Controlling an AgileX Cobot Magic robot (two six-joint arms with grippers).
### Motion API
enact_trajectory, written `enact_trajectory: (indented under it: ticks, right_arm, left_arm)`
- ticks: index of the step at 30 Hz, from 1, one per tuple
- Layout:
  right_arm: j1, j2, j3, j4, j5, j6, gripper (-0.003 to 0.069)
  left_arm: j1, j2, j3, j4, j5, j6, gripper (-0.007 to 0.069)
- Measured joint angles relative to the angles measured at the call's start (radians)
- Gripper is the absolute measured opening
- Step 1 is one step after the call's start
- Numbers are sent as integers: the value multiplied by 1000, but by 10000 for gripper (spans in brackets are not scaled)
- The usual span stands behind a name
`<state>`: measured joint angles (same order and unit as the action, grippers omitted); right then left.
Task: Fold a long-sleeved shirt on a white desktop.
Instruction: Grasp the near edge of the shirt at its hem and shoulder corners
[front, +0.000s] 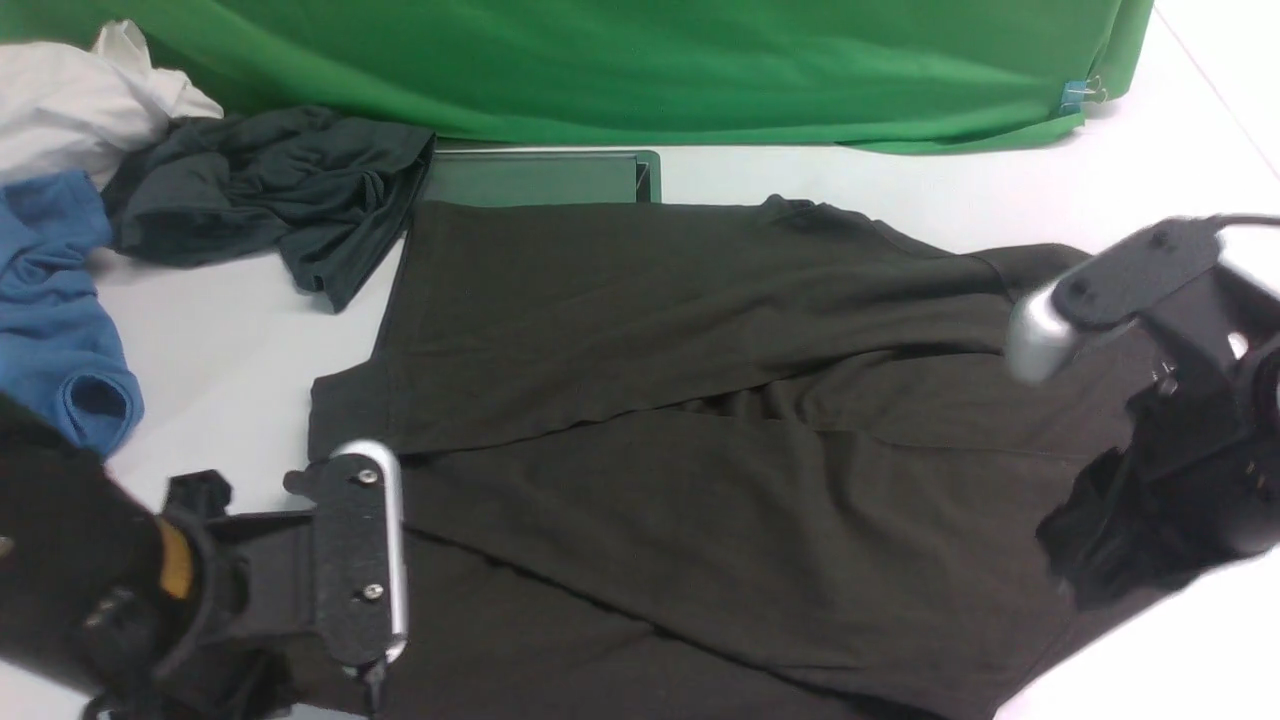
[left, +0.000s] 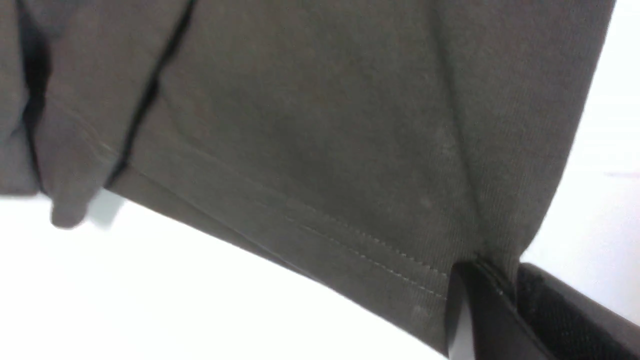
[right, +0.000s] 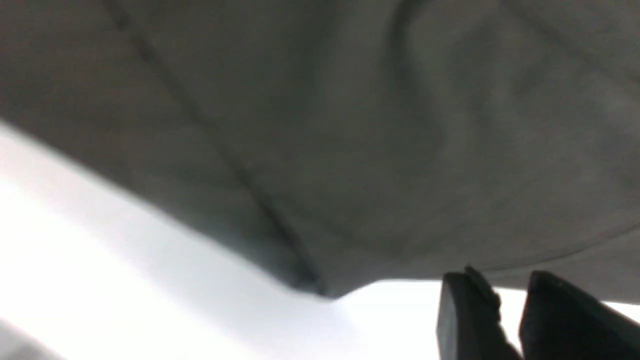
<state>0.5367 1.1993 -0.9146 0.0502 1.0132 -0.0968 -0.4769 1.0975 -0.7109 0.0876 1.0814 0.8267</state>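
Note:
The long-sleeved shirt (front: 700, 430) lies spread across the white desktop (front: 230, 340), dark brownish-black, with its sleeves laid over the body. My left gripper (front: 262, 687) is at the shirt's near left corner. In the left wrist view it (left: 492, 270) is shut on the stitched hem (left: 350, 240), and the fabric rises from between the fingers. My right gripper (front: 1080, 560) is at the shirt's right end, blurred. In the right wrist view its fingertips (right: 505, 282) stand slightly apart at the shirt's edge (right: 350, 225), and white table shows between them.
A charcoal-grey garment (front: 270, 190), a blue garment (front: 55, 300) and a white cloth (front: 70, 100) are heaped at the far left. A green-framed green panel (front: 540, 178) sits behind the shirt, under the green backdrop (front: 640, 60).

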Motion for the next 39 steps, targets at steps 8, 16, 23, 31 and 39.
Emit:
enact_trajectory:
  ticks: [8, 16, 23, 31, 39]
  right_arm:
    - [275, -8, 76, -39, 3, -214, 300]
    - [312, -5, 303, -164, -218, -379, 542]
    - [248, 68, 381, -516, -259, -225, 562]
    - [42, 80, 379, -446, -323, -473, 562]
    - [-213, 189, 379, -431, -429, -679, 562]
  left_arm:
    - [0, -76, 0, -15, 52, -88, 38]
    - [0, -77, 0, -27, 53, -126, 38]
    - [0, -77, 0, -27, 56, -158, 38]
    - [0, -77, 0, -27, 47, -179, 38]
    - [0, -77, 0, -31, 54, -205, 38]
